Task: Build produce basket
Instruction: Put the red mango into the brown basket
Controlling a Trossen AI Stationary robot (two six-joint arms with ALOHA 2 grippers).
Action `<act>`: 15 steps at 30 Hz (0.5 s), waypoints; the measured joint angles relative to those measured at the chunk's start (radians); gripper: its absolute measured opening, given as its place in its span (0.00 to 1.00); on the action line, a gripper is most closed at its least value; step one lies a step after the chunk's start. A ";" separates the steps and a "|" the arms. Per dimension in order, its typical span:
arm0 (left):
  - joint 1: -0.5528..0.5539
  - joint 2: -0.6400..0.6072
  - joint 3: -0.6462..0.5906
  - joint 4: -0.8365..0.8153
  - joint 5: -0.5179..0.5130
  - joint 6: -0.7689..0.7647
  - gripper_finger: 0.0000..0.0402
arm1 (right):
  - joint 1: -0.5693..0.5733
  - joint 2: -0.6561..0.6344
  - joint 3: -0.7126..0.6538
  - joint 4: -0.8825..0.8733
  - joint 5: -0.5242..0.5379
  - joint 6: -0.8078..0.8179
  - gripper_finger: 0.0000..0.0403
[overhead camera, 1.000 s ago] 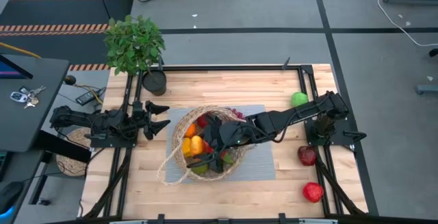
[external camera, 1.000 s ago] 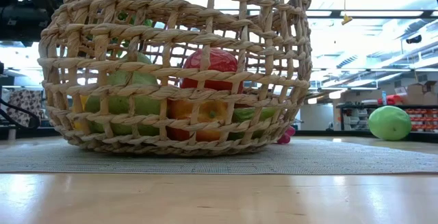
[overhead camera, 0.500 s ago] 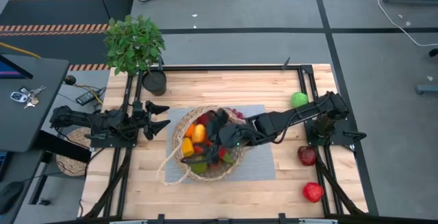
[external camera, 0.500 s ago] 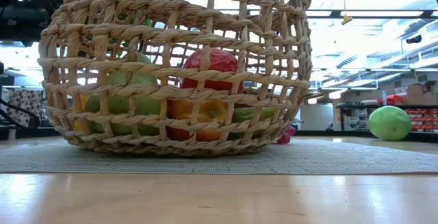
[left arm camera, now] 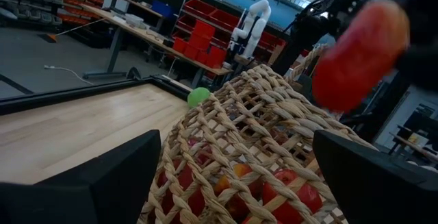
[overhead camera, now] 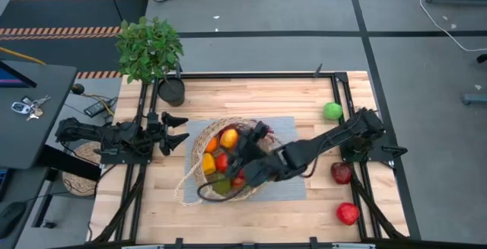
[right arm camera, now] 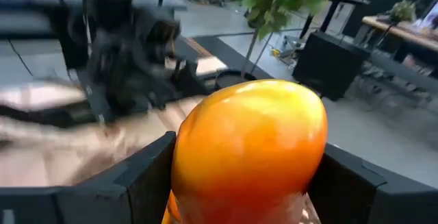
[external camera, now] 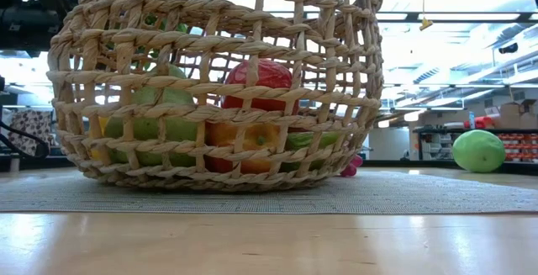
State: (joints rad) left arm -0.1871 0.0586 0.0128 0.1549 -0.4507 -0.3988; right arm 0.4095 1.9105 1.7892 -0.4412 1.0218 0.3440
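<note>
Currently the right gripper [overhead camera: 242, 174] sits over the far part of the basket [overhead camera: 199, 146], its two fingers closed on a rounded piece of produce; the right wrist view shows that piece, an orange-yellow fruit [right arm camera: 250, 145], filling the gap between them. By my reading, the release point lies straight down from the gripper, inside the basket rim, so the coming move is a short descent rather than any sideways travel. The fruit's long axis runs up and down in the right wrist view. The basket rests on a grey mat [overhead camera: 293, 184] at mid-table, already holding several pieces. The left gripper [overhead camera: 176, 129] waits with fingers spread just beside the basket's left side, carrying nothing. Outside the basket remain a green apple [overhead camera: 332, 110] far right and two red apples [overhead camera: 342, 173] near right, all nearer the right arm.
</note>
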 joint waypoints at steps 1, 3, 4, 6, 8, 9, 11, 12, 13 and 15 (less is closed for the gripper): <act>0.000 0.000 0.000 0.000 0.000 0.000 0.97 | 0.001 0.019 -0.001 0.002 0.006 -0.010 0.72; 0.000 0.000 0.000 0.001 -0.001 0.000 0.97 | 0.001 0.061 0.009 0.011 0.012 -0.019 0.72; 0.000 -0.001 0.000 0.000 0.000 0.000 0.97 | 0.001 0.082 0.023 0.010 0.024 -0.023 0.72; 0.000 0.000 0.000 0.004 -0.001 0.000 0.97 | 0.001 0.116 0.059 0.008 0.050 -0.031 0.72; 0.000 0.000 0.000 0.003 0.001 0.000 0.97 | -0.001 0.150 0.109 0.011 0.063 -0.043 0.72; 0.000 0.000 0.000 0.003 0.000 0.000 0.97 | 0.000 0.167 0.137 -0.004 0.068 -0.049 0.72; 0.000 0.000 0.000 0.003 0.000 0.000 0.97 | 0.004 0.207 0.203 -0.039 0.078 -0.050 0.72; 0.000 0.000 0.000 0.003 0.000 0.000 0.97 | 0.007 0.227 0.240 -0.071 0.087 -0.050 0.72; 0.000 0.000 0.000 0.004 0.000 0.000 0.97 | 0.009 0.246 0.277 -0.104 0.098 -0.049 0.72; 0.000 0.000 0.000 0.003 0.001 0.000 0.97 | 0.012 0.285 0.353 -0.155 0.125 -0.048 0.72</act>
State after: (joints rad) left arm -0.1871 0.0586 0.0132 0.1581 -0.4500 -0.3988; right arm 0.4217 2.1958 2.1418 -0.5958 1.1469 0.2958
